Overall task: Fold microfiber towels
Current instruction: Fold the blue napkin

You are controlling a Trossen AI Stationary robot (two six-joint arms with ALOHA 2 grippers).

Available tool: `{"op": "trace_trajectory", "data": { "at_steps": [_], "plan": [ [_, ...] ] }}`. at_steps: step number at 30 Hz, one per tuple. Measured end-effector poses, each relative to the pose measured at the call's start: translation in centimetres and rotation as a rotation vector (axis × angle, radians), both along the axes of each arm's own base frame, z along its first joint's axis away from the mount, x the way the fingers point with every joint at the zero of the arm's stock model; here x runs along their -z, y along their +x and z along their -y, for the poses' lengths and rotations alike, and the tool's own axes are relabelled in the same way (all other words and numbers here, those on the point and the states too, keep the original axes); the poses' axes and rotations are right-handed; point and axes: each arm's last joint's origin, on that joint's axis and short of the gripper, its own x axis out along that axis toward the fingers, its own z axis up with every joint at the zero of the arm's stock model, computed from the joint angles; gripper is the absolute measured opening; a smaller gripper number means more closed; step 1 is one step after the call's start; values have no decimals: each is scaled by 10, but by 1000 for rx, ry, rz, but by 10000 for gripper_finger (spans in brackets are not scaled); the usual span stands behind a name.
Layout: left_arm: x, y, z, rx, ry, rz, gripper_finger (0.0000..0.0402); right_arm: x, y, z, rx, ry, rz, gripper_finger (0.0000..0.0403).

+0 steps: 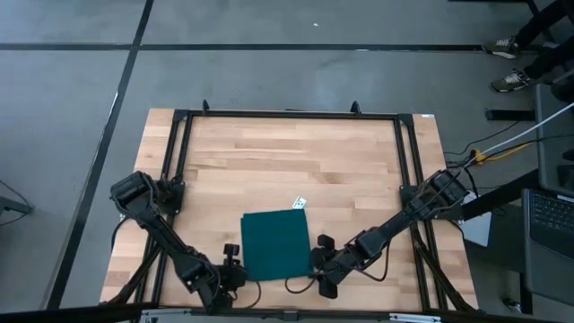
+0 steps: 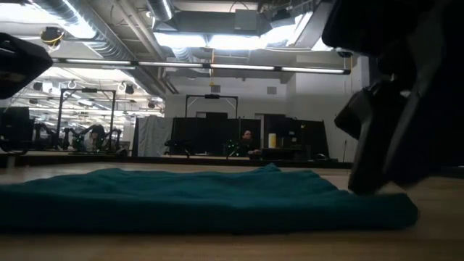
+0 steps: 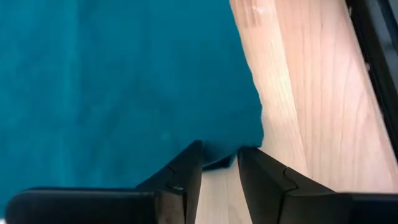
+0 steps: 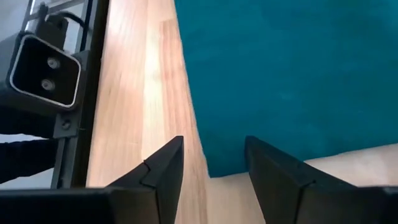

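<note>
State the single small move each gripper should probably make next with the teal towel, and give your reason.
Probably close both grippers on the towel. It lies folded and flat, its white tag at the far corner. The left gripper and right gripper stand open at its two near corners, holding nothing.

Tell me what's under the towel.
The towel lies flat on the wooden table; bare wood shows all around it. Whatever is beneath the cloth is covered and can't be seen.
</note>
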Motion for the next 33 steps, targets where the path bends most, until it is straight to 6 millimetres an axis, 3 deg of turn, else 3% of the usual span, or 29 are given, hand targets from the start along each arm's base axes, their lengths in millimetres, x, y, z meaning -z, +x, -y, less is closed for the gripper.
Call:
{"op": "trace_trajectory", "data": {
  "at_steps": [15,20,26,33],
  "plan": [
    [-3,8,3,13,-107,9,102,11,2,-2,0,14,-16,175],
    [-8,9,10,66,-216,-3,102,15,4,-4,16,42,-9,176],
    [-7,7,8,40,-146,17,102,15,6,-1,41,30,3,179],
    [-3,8,4,7,-115,12,102,16,6,-1,43,27,0,155]
  ]
}}
